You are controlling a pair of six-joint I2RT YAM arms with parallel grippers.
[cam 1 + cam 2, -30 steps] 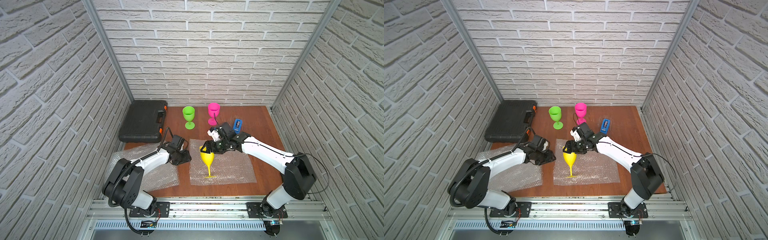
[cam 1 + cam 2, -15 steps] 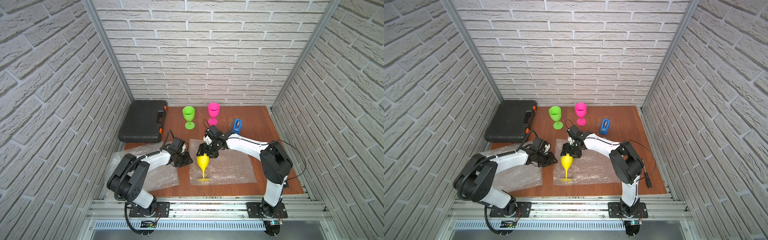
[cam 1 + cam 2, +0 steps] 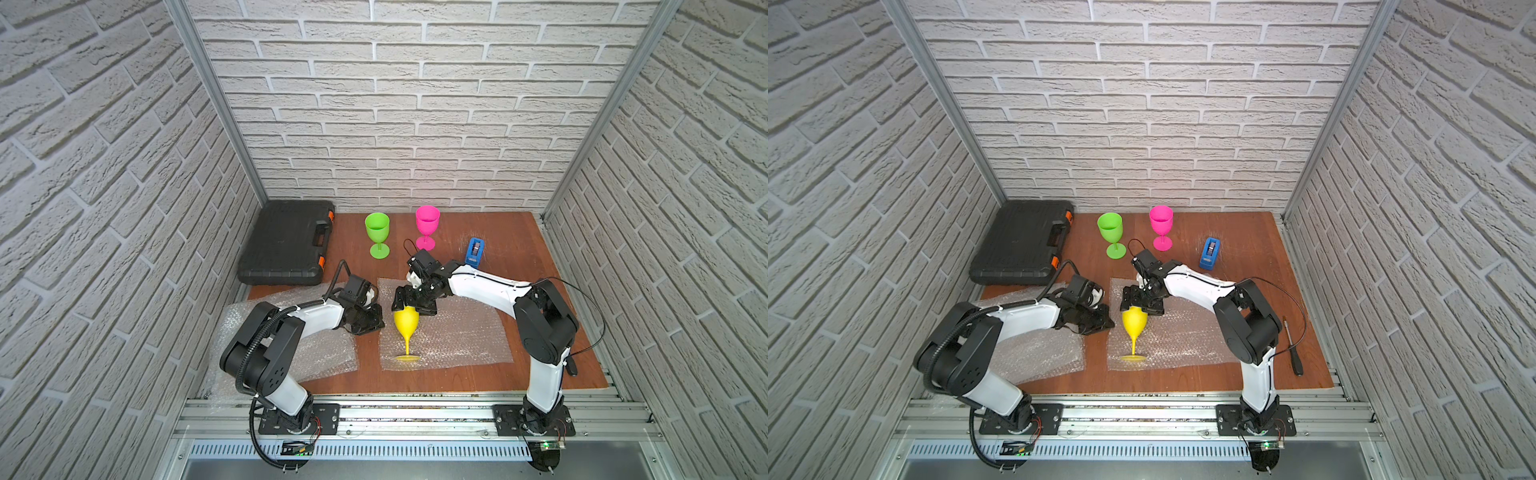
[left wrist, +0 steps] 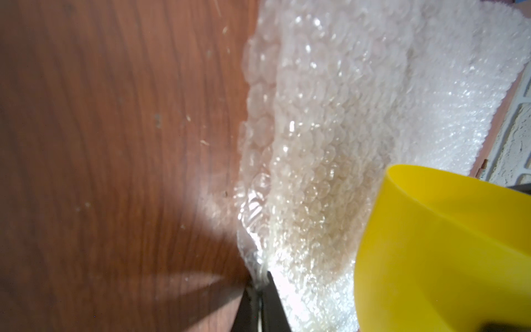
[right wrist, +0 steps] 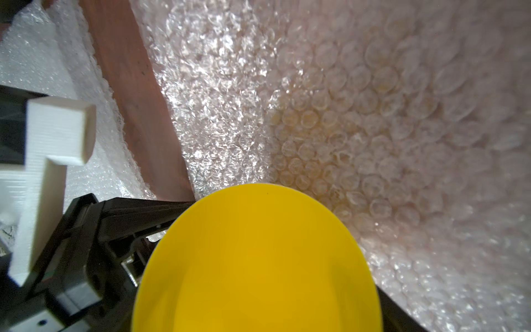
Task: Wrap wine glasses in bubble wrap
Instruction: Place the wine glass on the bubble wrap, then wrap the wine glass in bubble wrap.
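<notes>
Lettering, if any, too small to read. Near the middle of the smooth, reddish wood-grain tabletop (image 3: 511, 257), a glossy, opaque yellow goblet (image 3: 406, 324) of plastic, with a tulip-shaped bowl over a thin stem, upright on its round foot on the middle bubble wrap sheet (image 3: 461, 336): clear, crinkly, rectangular, studded with small round air cells, glinting white in the wrist views. Left gripper (image 3: 371, 324) clenched, thin black fingers (image 4: 273, 304) pinched tight on the edge of that sheet just beside the bowl, the edge raised off the wood in a curl. Right gripper (image 3: 412, 306) astride the rim of the yellow bowl, one black finger on each side, spread wide; grasping or released impossible to tell. Under the left arm, the left bubble wrap sheet (image 3: 332, 353), rumpled, parted from the middle one by a strip of bare wood. Farther back, well apart from both grippers, green goblet (image 3: 377, 228) and pink goblet (image 3: 427, 220), same shape, upright, unwrapped, side by side. At the back left, a black case (image 3: 286, 245) of ribbed moulded plastic with orange latches and a recessed handle, closed and flat. To the right of the pink goblet, a small blue tape dispenser (image 3: 475, 251). All round, walls in white brick relief.
</notes>
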